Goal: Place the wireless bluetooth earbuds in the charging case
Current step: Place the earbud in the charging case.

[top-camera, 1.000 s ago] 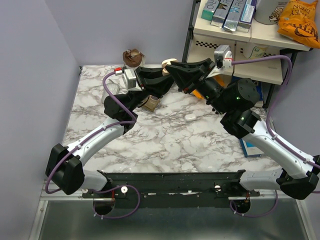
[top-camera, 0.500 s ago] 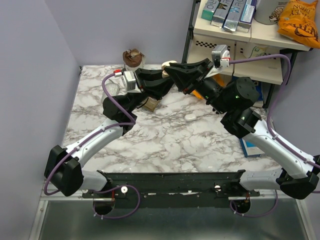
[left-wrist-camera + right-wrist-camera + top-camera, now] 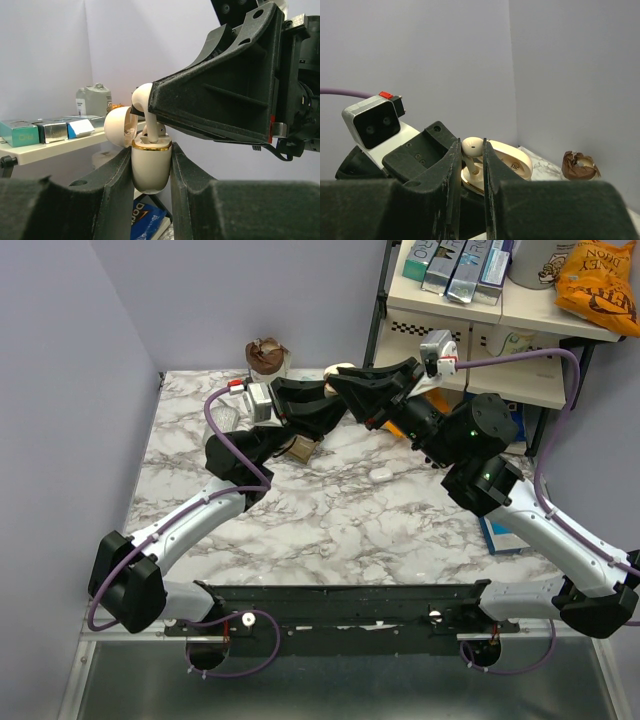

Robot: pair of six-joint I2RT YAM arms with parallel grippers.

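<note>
My left gripper (image 3: 151, 155) is shut on the cream charging case (image 3: 151, 170), which has a gold rim, and holds it upright in the air with its lid (image 3: 119, 127) swung open. My right gripper (image 3: 471, 150) is shut on one cream earbud (image 3: 473, 145) by its head. The earbud's stem points down into the case (image 3: 474, 179). In the top view the two grippers (image 3: 325, 405) (image 3: 340, 388) meet above the far middle of the table. A small white piece (image 3: 380, 475), possibly the other earbud, lies on the marble.
A brown crumpled object (image 3: 267, 353) sits at the table's far edge and also shows in the right wrist view (image 3: 580, 165). A shelf unit (image 3: 480, 315) with boxes and a snack bag stands at the far right. A beige item (image 3: 300, 447) lies under the left arm. A blue box (image 3: 500, 537) sits by the right edge.
Both grippers have barely moved. The case and the earbud stay gripped.
</note>
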